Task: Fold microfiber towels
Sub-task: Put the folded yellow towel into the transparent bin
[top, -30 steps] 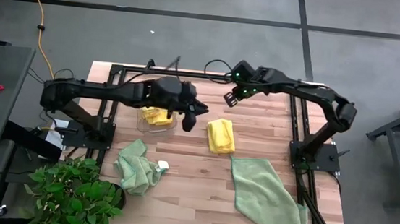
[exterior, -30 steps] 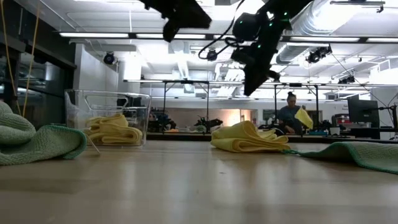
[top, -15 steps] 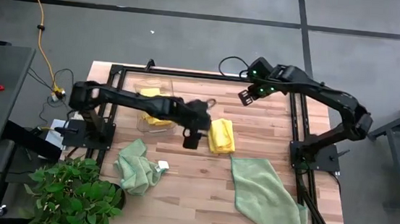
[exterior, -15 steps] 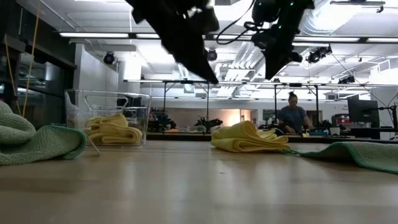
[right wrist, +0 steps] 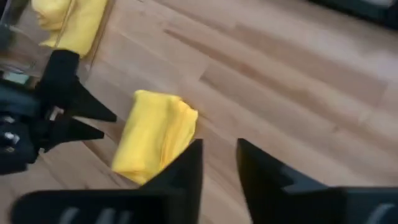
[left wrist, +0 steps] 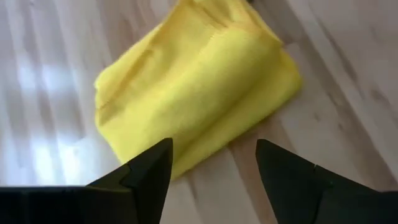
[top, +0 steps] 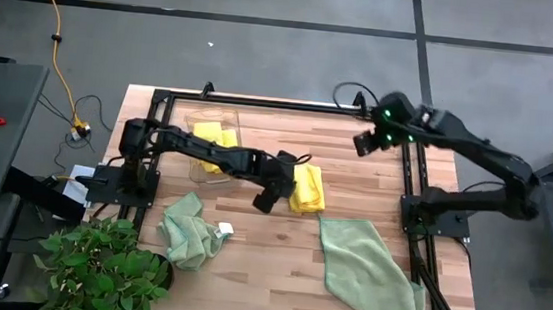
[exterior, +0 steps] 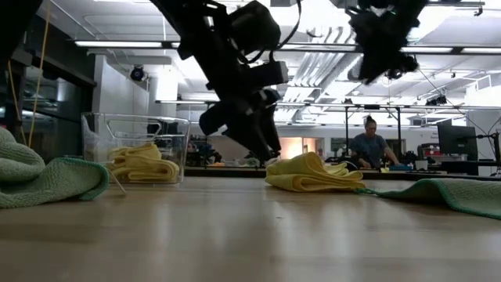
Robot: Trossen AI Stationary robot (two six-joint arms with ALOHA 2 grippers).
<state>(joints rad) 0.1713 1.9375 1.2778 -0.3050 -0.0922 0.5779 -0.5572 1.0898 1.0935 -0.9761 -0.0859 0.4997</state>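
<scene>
High view shows the change plainly: the left hand (top: 267, 196), a second ago up by the bin (top: 219, 152) with fingers nearly together, has swung down to the near-left corner of the folded yellow towel (top: 306, 187) at mid-table, and its fingers now stand wide apart with nothing between them. Left wrist view confirms it, with both dark fingers (left wrist: 146, 171) spread just short of the towel's edge. The right hand (top: 368, 144) has meanwhile pulled back toward the far right of the table (top: 372, 214), high and well clear, fingers slightly parted and empty.

My reading is that this towel is folded and the left hand is lining up to pick it up, probably for the bin, where another yellow towel already lies.

The folded towel is a short rectangle, its long axis running from the table's far edge toward the near edge, tilted only a little.
</scene>
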